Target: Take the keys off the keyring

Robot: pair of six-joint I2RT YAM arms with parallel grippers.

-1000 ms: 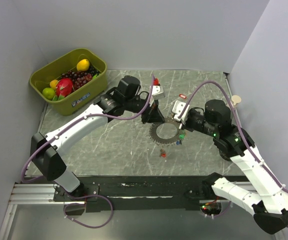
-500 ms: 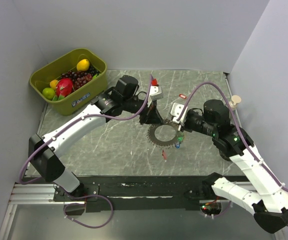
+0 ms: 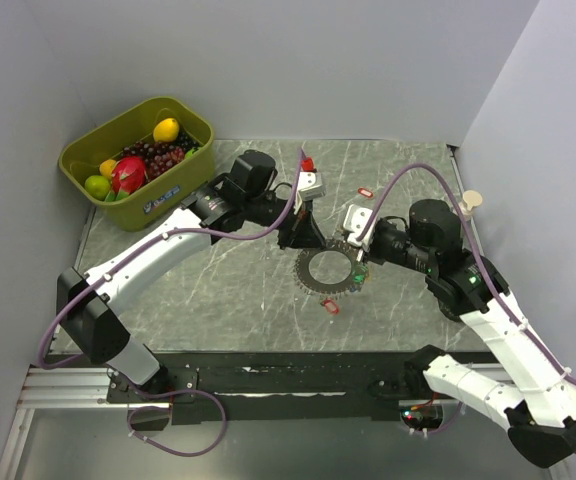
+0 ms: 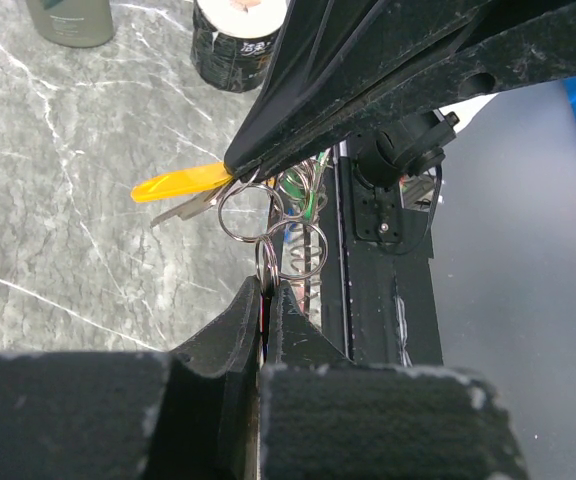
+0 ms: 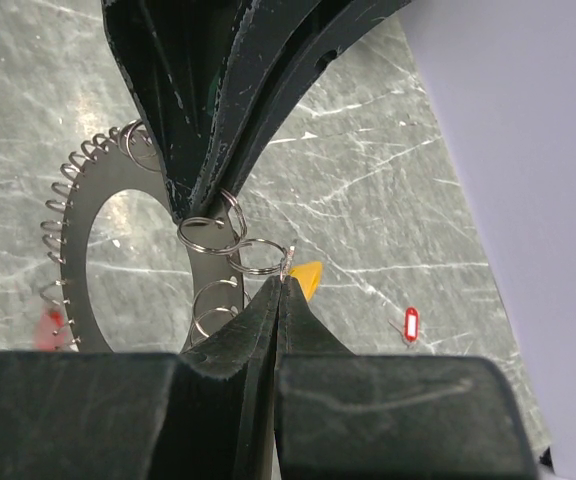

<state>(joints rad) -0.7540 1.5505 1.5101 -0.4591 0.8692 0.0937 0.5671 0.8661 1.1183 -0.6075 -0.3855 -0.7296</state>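
Observation:
The keyring (image 3: 328, 268) is a flat grey ring lined with small wire loops, held well above the table between both arms. My left gripper (image 3: 301, 238) (image 4: 268, 285) is shut on one wire loop at its edge. My right gripper (image 3: 353, 255) (image 5: 283, 280) is shut on the loop of a yellow key (image 5: 306, 275) (image 4: 173, 185). Linked loops (image 4: 253, 215) join the two grips. A green key (image 3: 359, 268) hangs at the ring's right side. One red key (image 3: 330, 307) lies below the ring, another (image 3: 365, 191) (image 5: 411, 322) lies loose on the table.
A green bin (image 3: 173, 190) of fruit stands at the back left corner. A small beige disc (image 3: 473, 200) sits at the right wall. A black rail (image 3: 268, 365) runs along the near edge. Grey walls close in the left, back and right sides.
Both grippers and the keyring shifted slightly left and toward the near edge, then steadied. The hanging keys swung a little. Both grips stayed shut.

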